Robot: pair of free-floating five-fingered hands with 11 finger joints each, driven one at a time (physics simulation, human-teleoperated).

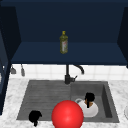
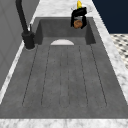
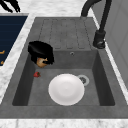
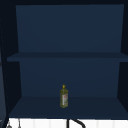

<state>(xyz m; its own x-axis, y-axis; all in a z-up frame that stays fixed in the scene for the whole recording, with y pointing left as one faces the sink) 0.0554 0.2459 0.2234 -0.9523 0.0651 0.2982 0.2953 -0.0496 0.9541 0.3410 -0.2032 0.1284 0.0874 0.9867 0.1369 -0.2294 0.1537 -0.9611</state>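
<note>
Fingers of my right hand [image 3: 41,52] curl around a small brown object [image 3: 40,62] above the basin's near wall, beside the white plate [image 3: 66,89]; I see the left hand [image 1: 35,116] by the sink's front-left corner, grip unclear.

Plate [image 3: 66,89] in sink basin [image 3: 100,80]; bottle [image 4: 64,97] on shelf [image 4: 100,108] above.

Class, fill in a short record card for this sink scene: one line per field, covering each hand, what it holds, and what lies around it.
Right hand: above the basin, curled round a small brown object
Left hand: hovering at the sink's front left edge, fingers curled
Basin: white plate on the floor, beside the drain
Faucet: black, behind the sink
Cabinet shelf: one oil bottle, upright
Front: red ball
</note>
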